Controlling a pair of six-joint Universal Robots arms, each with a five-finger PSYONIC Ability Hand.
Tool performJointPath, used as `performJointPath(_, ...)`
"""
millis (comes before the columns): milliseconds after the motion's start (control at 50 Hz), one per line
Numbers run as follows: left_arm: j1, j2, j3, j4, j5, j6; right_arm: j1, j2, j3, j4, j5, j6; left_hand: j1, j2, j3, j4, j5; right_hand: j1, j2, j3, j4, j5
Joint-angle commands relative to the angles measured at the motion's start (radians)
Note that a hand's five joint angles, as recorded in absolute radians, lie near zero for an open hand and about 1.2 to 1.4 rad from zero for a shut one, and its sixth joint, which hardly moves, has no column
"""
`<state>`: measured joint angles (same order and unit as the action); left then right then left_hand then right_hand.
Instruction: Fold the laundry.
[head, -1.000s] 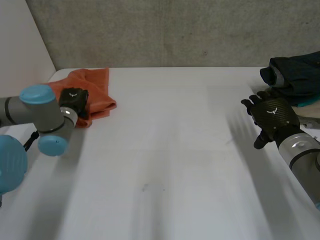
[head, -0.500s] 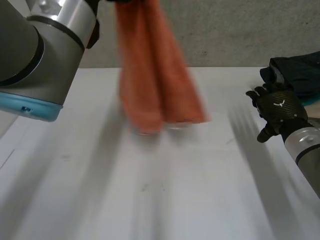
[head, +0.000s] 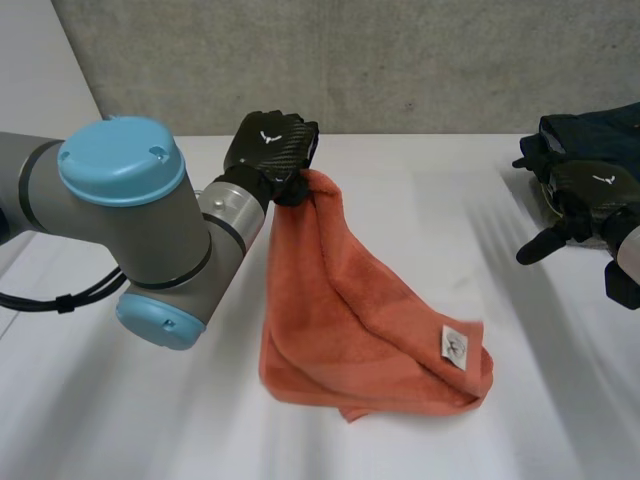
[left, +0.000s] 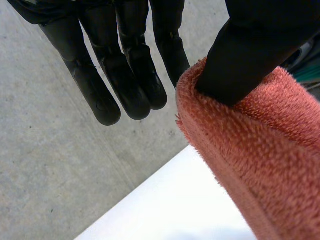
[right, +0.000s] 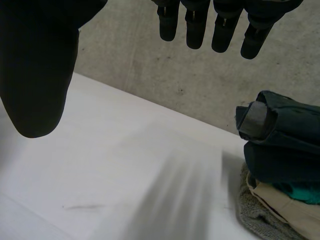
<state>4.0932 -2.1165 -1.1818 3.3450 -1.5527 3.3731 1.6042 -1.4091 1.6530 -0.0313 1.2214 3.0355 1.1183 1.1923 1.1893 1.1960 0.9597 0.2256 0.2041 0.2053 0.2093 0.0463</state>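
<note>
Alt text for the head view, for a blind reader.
The left hand pinches one end of an orange towel, holding it up while its lower part lies bunched on the white table. The right hand hovers open beside a pile of dark clothes.

The left hand (left: 120, 75) is holding its black fingers straight while its thumb (left: 250, 55) is pressing into the thick edge of an orange terry towel (left: 260, 165). A white counter (left: 175, 210) is lying beneath, a grey concrete wall (left: 50, 175) behind.
</note>
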Motion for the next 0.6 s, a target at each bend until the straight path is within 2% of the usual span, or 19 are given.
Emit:
performJointPath(20, -0.002, -0.003, -0.024, -0.024, 0.003, -0.003, 0.006, 0.001, -0.085, 0.169, 0.007, -0.134, -0.292, -0.366, -0.363, -0.37, -0.308, -0.051, -0.03, -0.031, -0.035, -0.046)
performJointPath(80, -0.007, 0.019, -0.064, -0.057, 0.002, -0.004, 0.016, 0.001, -0.12, 0.279, 0.009, -0.178, -0.601, -0.675, -0.672, -0.679, -0.617, -0.051, -0.03, -0.031, -0.035, -0.046)
performJointPath(180, -0.005, 0.116, -0.143, -0.12, -0.038, -0.017, 0.112, 0.047, -0.189, 0.404, 0.0, -0.161, -0.658, -0.732, -0.729, -0.736, -0.674, -0.051, -0.03, -0.031, -0.035, -0.046)
performJointPath(280, -0.001, 0.207, -0.257, -0.151, -0.15, -0.066, 0.253, 0.177, -0.3, 0.501, 0.01, -0.104, -0.711, -0.785, -0.782, -0.789, -0.727, -0.051, -0.03, -0.031, -0.035, -0.046)
performJointPath(300, 0.007, 0.239, -0.3, -0.153, -0.19, -0.102, 0.282, 0.218, -0.333, 0.531, 0.013, -0.083, -0.726, -0.8, -0.797, -0.803, -0.742, -0.051, -0.03, -0.031, -0.035, -0.046)
performJointPath(360, 0.027, 0.285, -0.373, -0.154, -0.23, -0.176, 0.313, 0.292, -0.383, 0.561, 0.013, -0.058, -0.737, -0.811, -0.808, -0.815, -0.753, -0.051, -0.03, -0.031, -0.035, -0.046)
performJointPath(460, 0.099, 0.351, -0.538, -0.16, -0.23, -0.372, 0.355, 0.446, -0.481, 0.584, 0.02, 0.003, -0.732, -0.806, -0.803, -0.809, -0.748, -0.038, -0.017, -0.018, -0.022, -0.033)
performJointPath(500, 0.116, 0.372, -0.588, -0.17, -0.213, -0.441, 0.365, 0.482, -0.501, 0.582, 0.032, 0.006, -0.732, -0.806, -0.803, -0.809, -0.748, 0.058, 0.08, 0.079, 0.075, 0.063)
performJointPath(560, 0.128, 0.38, -0.625, -0.18, -0.187, -0.481, 0.375, 0.507, -0.512, 0.579, 0.059, 0.003, -0.732, -0.806, -0.803, -0.809, -0.748, 0.167, 0.189, 0.187, 0.183, 0.172)
performJointPath(600, 0.15, 0.383, -0.65, -0.188, -0.152, -0.495, 0.384, 0.513, -0.519, 0.568, 0.098, -0.003, -0.732, -0.806, -0.803, -0.809, -0.748, 0.621, 0.642, 0.641, 0.637, 0.626)
